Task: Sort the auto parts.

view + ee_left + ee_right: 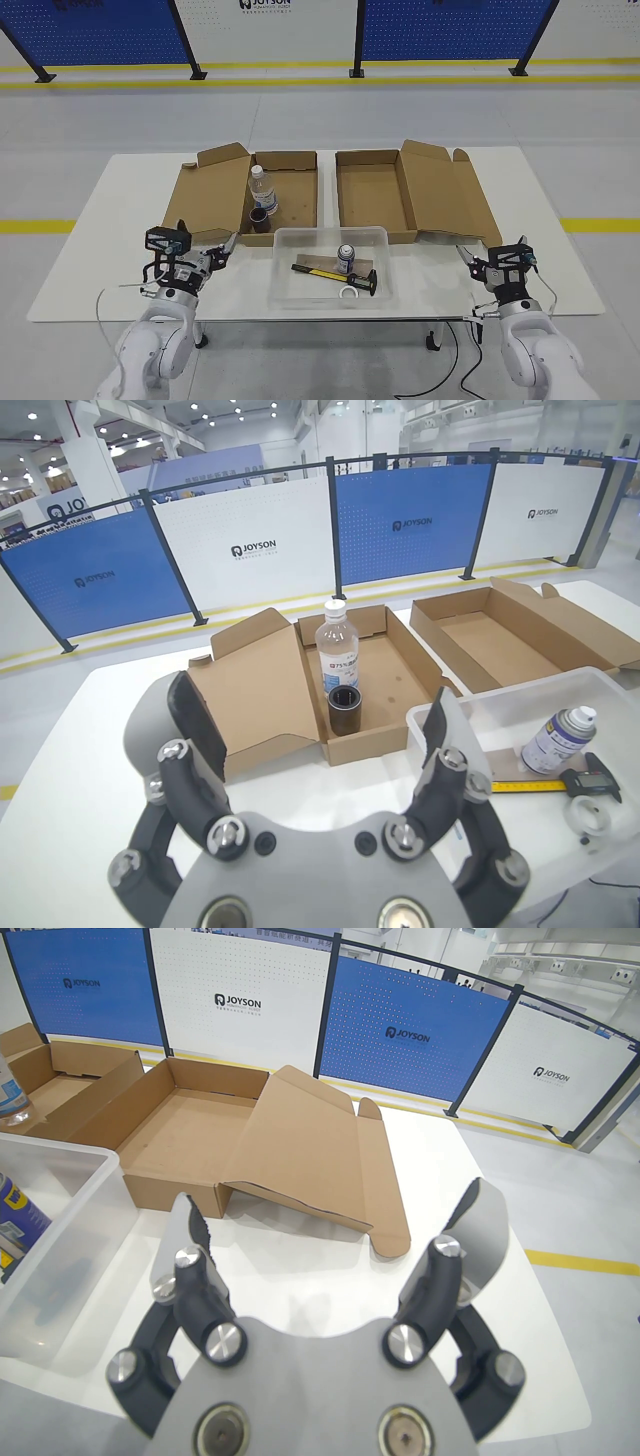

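Note:
A clear plastic bin (330, 232) at the table's front middle holds a spray can (346, 258), a black caliper (335, 274) on a yellow ruler (525, 785), and a white ring (349, 294). Behind it to the left, an open cardboard box (290, 200) contains an upright clear bottle (262, 190) and a black cylinder (343, 710). The cardboard box (370, 195) to the right is empty. My left gripper (207, 233) hangs open left of the bin, holding nothing. My right gripper (491, 246) stands open near the table's front right, also holding nothing.
Both boxes have their lids folded outward at a slant over the table: the left lid (210, 195) and the right lid (440, 195). The white table's front edge (320, 318) runs just below the bin. Blue and white fence panels stand beyond the table.

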